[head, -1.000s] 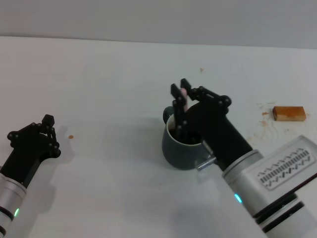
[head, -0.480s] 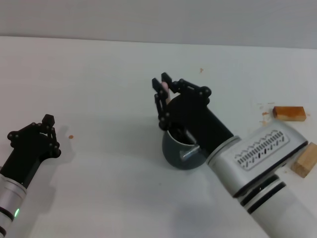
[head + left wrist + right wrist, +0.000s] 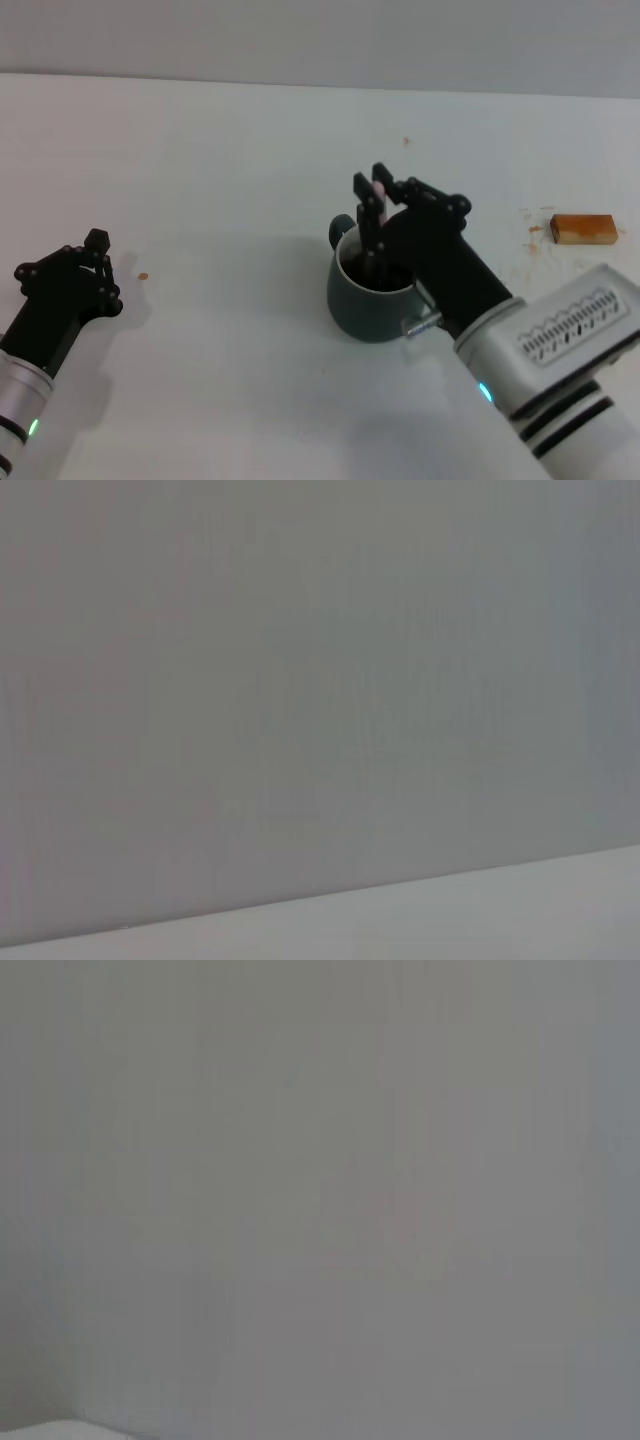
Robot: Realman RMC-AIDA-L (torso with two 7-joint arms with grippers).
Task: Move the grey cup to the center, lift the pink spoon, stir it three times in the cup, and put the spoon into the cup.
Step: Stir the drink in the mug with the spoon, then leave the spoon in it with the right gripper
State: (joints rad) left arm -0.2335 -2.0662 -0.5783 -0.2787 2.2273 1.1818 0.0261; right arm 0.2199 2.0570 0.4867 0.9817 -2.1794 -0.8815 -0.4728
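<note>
Blue-grey ceramic: the grey cup is seen near the middle of the white worktop. The right claw is held above its rim, clenched on the pink spoon, w/ the spoon's lower end dipped inside the cup. The left claw is parked far left; it is shut and empty. A tan block lies at right.

We see a lab-style test bench: a plain white tabletop against a bare grey wall.
</note>
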